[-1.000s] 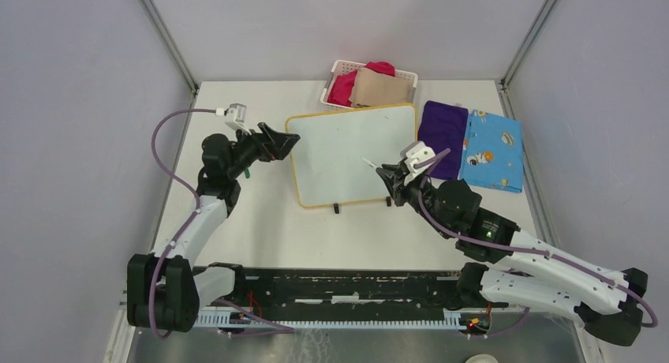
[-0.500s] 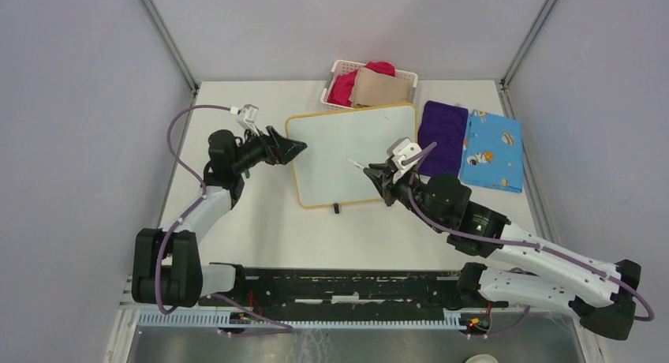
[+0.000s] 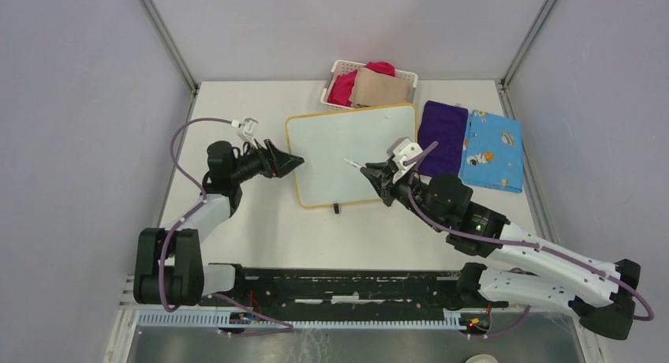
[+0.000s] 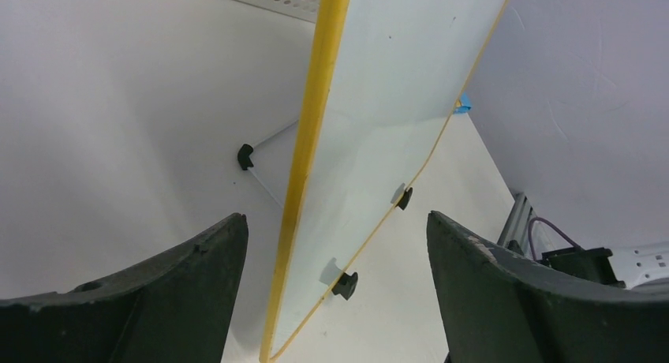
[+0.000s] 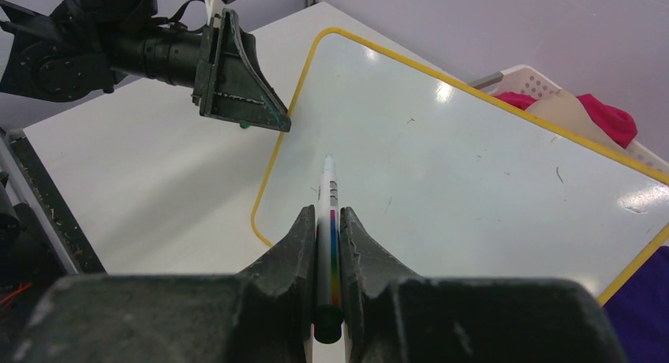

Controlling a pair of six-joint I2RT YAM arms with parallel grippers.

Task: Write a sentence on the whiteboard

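White table [image 3: 260,229], grey-lilac walls, aluminium corner posts. Count: one whiteboard [image 3: 339,154] mid-table, yellow frame, face plain apart from specks. One slotted basket [image 3: 341,64] sits just behind it with red and beige fabric. Two folded cloths lie to its right: purple cloth [image 3: 442,129], blue printed cloth [image 3: 492,150]. One marker [image 3: 353,165]. Left gripper [image 3: 293,159] fingers spread wide at the board's left edge. Right gripper [image 3: 377,176] clamped on the marker, tip over mid-board, contact unclear. Only the left wrist view shows the yellow edge between the fingers, untouched, plus black feet [image 4: 344,284]. Only the right wrist view shows the marker's rainbow stripe.
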